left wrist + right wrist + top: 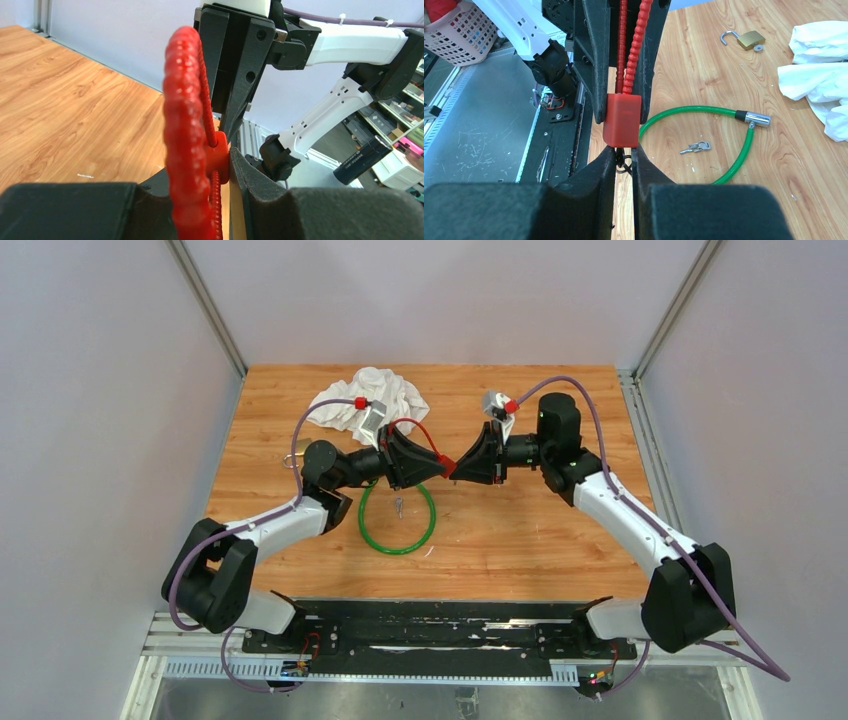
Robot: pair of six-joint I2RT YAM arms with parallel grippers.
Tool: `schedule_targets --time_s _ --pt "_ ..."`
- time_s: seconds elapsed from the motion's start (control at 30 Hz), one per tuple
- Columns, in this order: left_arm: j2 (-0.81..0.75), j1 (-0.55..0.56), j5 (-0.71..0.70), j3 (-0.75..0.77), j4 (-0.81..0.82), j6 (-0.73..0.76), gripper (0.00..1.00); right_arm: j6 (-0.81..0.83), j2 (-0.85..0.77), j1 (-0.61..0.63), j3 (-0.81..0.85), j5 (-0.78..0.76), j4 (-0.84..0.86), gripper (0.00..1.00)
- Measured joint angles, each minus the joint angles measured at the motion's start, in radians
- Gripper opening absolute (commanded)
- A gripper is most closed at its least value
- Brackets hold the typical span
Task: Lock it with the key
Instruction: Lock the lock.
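Two pincers: left pincer (438,462), right pincer (462,466). Between them is one red cable lock (622,120). Beneath them on the tabletop (520,540) lie one green cable lock (756,119) and one key bunch (695,147). Farther from the left pincer are one padlock (746,39) and one cloth (370,398).

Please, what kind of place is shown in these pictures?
Most likely a robotics lab test cell. The left arm and right arm are bolted to a rail at the edge of a wooden table, plain panels on metal posts enclose it, and storage shelves stand beyond.

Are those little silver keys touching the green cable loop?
Apart. The right wrist view shows bare wood around the small silver keys inside the green cable loop.
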State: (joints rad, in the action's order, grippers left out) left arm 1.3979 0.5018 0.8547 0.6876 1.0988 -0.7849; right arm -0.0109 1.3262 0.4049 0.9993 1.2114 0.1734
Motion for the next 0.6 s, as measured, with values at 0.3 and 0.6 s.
schedule_targets --time_s 0.3,0.6 --pt "0.0 0.005 0.008 -0.016 0.008 0.031 0.0 0.005 0.019 0.0 0.002 0.04 -0.021 0.01" --pt "-0.002 0.005 0.013 -0.023 0.026 0.05 0.0 0.014 0.02 -0.001 0.005 0.055 -0.032 0.01"
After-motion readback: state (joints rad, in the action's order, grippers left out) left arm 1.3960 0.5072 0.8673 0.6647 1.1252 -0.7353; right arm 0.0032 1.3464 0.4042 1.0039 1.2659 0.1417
